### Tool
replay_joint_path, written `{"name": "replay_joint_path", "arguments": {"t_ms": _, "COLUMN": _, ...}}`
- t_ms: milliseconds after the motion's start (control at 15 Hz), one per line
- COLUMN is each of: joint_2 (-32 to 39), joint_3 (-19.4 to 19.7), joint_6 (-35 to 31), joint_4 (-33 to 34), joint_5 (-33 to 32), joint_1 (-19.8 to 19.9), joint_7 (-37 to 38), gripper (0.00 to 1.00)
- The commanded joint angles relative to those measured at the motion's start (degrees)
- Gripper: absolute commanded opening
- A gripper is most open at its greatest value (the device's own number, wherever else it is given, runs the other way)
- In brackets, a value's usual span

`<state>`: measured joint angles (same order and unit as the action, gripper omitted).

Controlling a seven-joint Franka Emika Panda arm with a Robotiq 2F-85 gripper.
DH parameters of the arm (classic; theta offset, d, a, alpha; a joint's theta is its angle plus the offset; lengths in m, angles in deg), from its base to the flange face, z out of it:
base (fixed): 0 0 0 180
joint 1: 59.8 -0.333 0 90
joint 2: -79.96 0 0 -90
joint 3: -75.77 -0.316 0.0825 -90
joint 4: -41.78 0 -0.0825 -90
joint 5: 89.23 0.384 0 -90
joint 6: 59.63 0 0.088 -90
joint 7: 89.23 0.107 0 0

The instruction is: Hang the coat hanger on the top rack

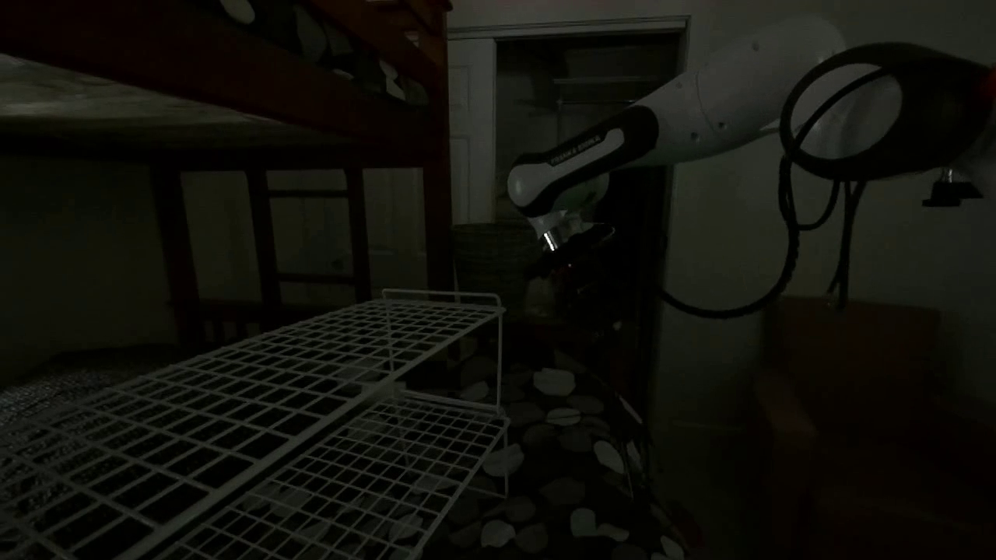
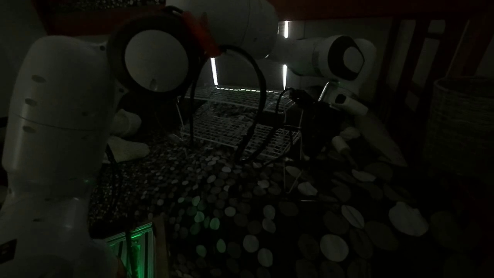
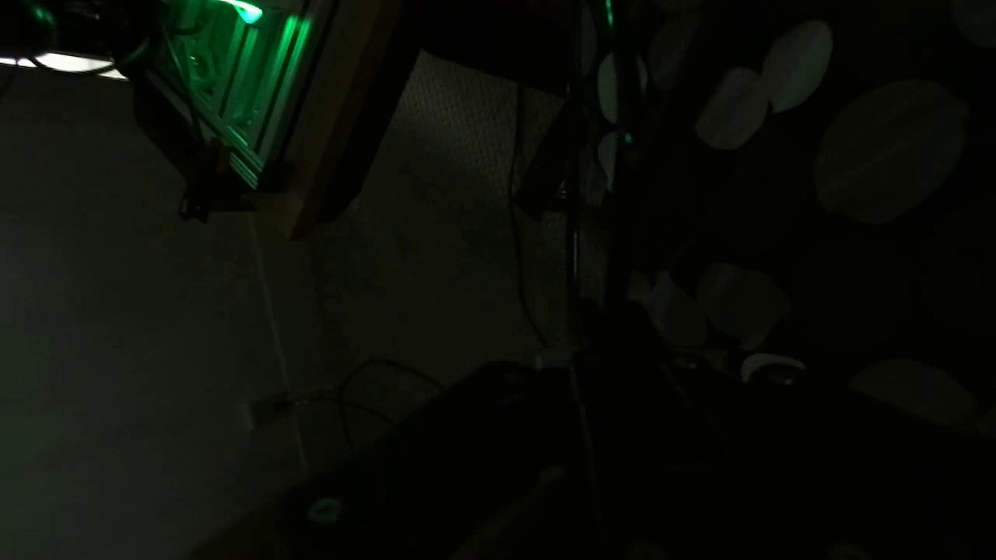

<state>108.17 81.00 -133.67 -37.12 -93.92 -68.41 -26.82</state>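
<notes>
The scene is very dark. The top rack (image 1: pixel 311 432) is the broad upper tier of the white wire rack, and it also shows behind the arm in an exterior view (image 2: pixel 231 102). My gripper (image 1: pixel 595 307) is in the air beyond the rack's far end, over the bed; its fingers show as dark shapes in the wrist view (image 3: pixel 611 358). A dark, shiny coat hanger (image 3: pixel 620 155) runs out from between the fingers, seen nearly edge-on. The fingers appear shut on it, though the contact is in shadow. A thin bright line in an exterior view looks like its lower bar (image 2: pixel 318 200).
The smaller lower wire tier (image 1: pixel 436 408) sits under the top rack. A patterned bedcover (image 1: pixel 556 381) lies beneath. A red-brown bunk frame (image 1: pixel 437 194), a woven basket (image 2: pixel 459 116) and a chair (image 1: pixel 856 342) stand around. A green-lit box (image 2: pixel 152 247) is by the robot base.
</notes>
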Motion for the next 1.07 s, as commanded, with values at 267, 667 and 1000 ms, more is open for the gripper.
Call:
{"name": "replay_joint_path", "arguments": {"t_ms": 267, "joint_2": -1.7, "joint_3": -1.0, "joint_6": 0.3, "joint_4": -2.2, "joint_5": -0.3, "joint_1": 0.5, "joint_7": 0.9, "gripper": 0.08}}
{"name": "replay_joint_path", "arguments": {"t_ms": 667, "joint_2": -4.4, "joint_3": -0.8, "joint_6": -0.7, "joint_4": -5.1, "joint_5": 2.1, "joint_1": 1.4, "joint_7": 2.3, "gripper": 0.02}}
{"name": "replay_joint_path", "arguments": {"t_ms": 1000, "joint_2": -7.9, "joint_3": -1.1, "joint_6": -1.5, "joint_4": -7.5, "joint_5": 4.6, "joint_1": 1.9, "joint_7": 4.6, "gripper": 0.02}}
